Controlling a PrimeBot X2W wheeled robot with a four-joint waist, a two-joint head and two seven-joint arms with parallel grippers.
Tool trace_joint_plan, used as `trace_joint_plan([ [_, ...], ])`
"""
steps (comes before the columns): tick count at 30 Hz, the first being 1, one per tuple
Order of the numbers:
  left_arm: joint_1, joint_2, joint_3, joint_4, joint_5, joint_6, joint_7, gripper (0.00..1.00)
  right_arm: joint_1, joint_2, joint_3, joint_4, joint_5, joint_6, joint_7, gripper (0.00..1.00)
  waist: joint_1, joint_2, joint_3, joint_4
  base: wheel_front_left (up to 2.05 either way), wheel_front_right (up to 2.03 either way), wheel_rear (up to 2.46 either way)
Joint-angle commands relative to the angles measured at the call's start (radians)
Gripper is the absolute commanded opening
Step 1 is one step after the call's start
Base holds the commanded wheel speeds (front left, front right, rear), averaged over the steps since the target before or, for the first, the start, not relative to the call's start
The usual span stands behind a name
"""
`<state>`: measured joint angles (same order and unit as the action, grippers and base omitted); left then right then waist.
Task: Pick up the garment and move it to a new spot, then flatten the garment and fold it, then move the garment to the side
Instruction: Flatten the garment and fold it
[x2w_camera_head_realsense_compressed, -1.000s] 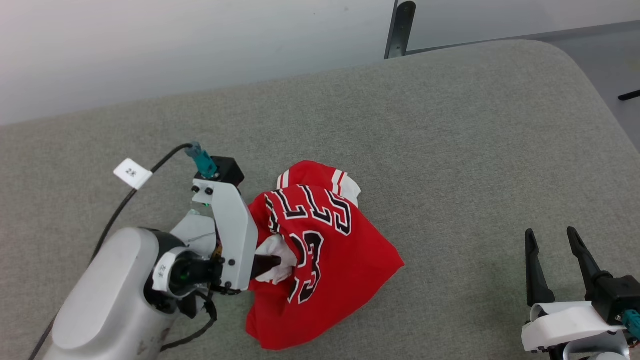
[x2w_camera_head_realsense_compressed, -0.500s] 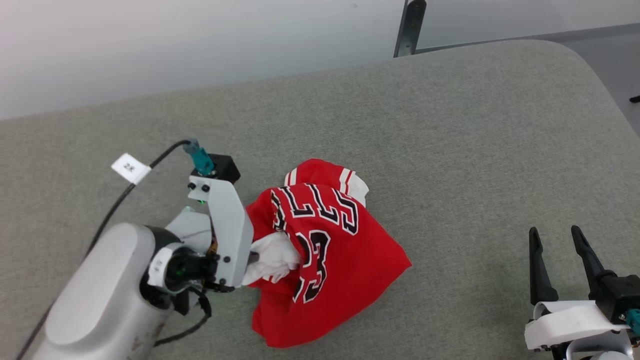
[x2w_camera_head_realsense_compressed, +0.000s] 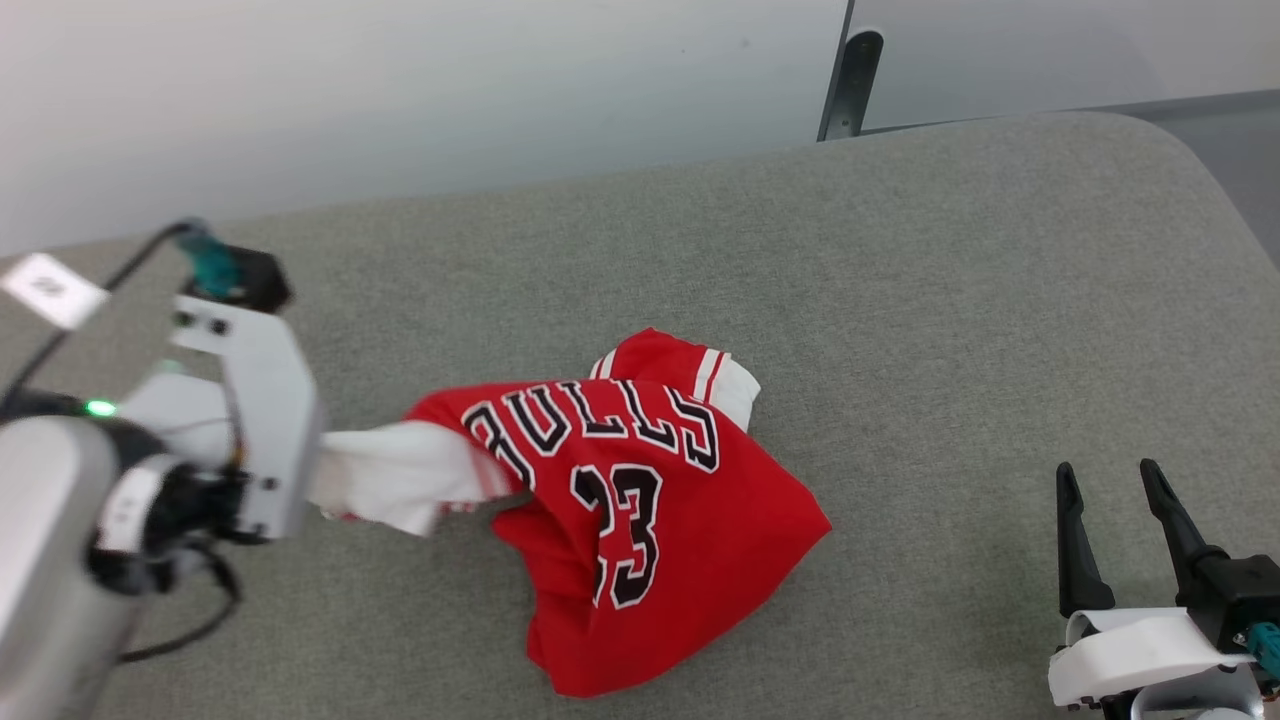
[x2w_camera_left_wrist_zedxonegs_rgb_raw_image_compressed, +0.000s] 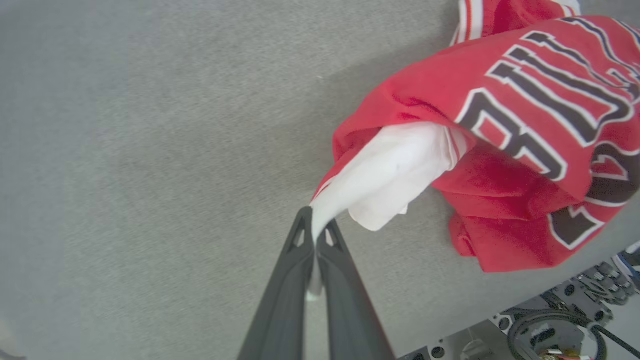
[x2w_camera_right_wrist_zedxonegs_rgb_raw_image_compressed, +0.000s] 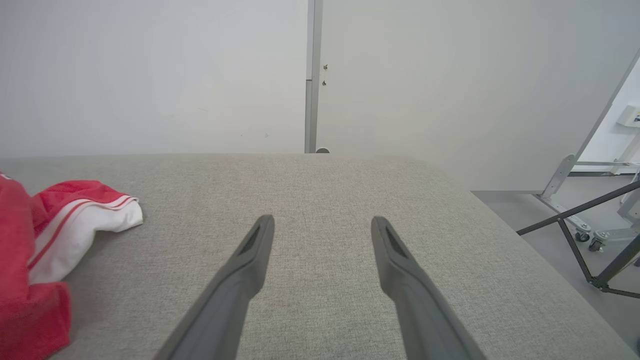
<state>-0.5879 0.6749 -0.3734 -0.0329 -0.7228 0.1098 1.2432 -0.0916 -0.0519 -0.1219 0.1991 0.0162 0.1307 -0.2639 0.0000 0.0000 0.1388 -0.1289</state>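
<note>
Left gripper, jaws pinched on white sleeve of garment.

Grey fabric surface against a pale wall

A wide grey woven surface with a rounded far corner runs up to a plain white wall. A slim grey metal post stands upright behind its far edge (the right wrist view shows two small screws beside it). Off to the right, on a grey floor, stands a dark frame of crossed bars, with small castors near it.
</note>
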Motion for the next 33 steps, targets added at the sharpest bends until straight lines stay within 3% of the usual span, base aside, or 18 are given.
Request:
trace_joint_plan([
  [1, 0.013, 0.021, 0.009, -0.001, 0.013, -0.005, -0.005, 0.00, 0.009, 0.003, 0.002, 0.001, -0.006, 0.000, -0.001, 1.00, 0.0000, 0.0000, -0.005, 0.004, 0.00, 0.00, 0.00],
  [6, 0.029, 0.124, 0.042, 0.023, 0.057, -0.025, -0.034, 0.00, 0.017, 0.003, 0.007, 0.006, -0.009, 0.000, -0.001, 1.00, 0.0000, 0.0000, -0.017, 0.006, 0.00, 0.00, 0.00],
  [14, 0.083, 0.239, 0.043, 0.123, 0.144, -0.046, -0.106, 0.00, 0.021, 0.003, 0.014, 0.004, -0.015, 0.000, -0.001, 1.00, 0.0000, 0.0000, -0.021, -0.001, 0.00, 0.00, 0.00],
  [20, 0.148, 0.205, 0.032, 0.225, 0.120, -0.060, -0.171, 0.00, 0.022, 0.003, 0.014, 0.003, -0.009, 0.000, -0.001, 1.00, 0.0000, 0.0000, -0.013, -0.006, 0.00, 0.00, 0.00],
  [26, 0.182, 0.136, 0.015, 0.325, 0.090, -0.063, -0.220, 0.00, 0.015, 0.003, 0.017, 0.009, -0.003, 0.000, -0.001, 1.00, 0.0000, 0.0000, -0.008, -0.003, 0.00, 0.00, 0.00],
  [28, 0.174, 0.119, 0.022, 0.343, 0.078, -0.058, -0.230, 0.42, 0.014, 0.003, 0.015, 0.009, -0.003, 0.000, -0.001, 1.00, 0.0000, 0.0000, -0.008, 0.000, 0.00, 0.00, 0.00],
  [29, 0.169, 0.117, 0.023, 0.349, 0.076, -0.055, -0.231, 0.57, 0.015, 0.003, 0.014, 0.009, -0.004, 0.000, -0.001, 1.00, 0.0000, 0.0000, -0.009, 0.003, 0.00, 0.00, 0.00],
  [30, 0.165, 0.114, 0.028, 0.355, 0.070, -0.047, -0.227, 0.91, 0.016, 0.003, 0.012, 0.009, -0.006, 0.000, -0.001, 1.00, 0.0000, 0.0000, -0.011, 0.007, 0.00, 0.00, 0.00],
  [31, 0.161, 0.110, 0.034, 0.356, 0.068, -0.035, -0.221, 1.00, 0.017, 0.003, 0.010, 0.011, -0.009, 0.000, -0.001, 1.00, 0.0000, 0.0000, -0.014, 0.011, 0.00, 0.00, 0.00],
  [33, 0.156, 0.110, 0.037, 0.344, 0.063, -0.020, -0.204, 1.00, 0.020, 0.003, 0.008, 0.011, -0.014, 0.000, -0.001, 1.00, 0.0000, 0.0000, -0.022, 0.021, 0.00, 0.00, 0.00],
])
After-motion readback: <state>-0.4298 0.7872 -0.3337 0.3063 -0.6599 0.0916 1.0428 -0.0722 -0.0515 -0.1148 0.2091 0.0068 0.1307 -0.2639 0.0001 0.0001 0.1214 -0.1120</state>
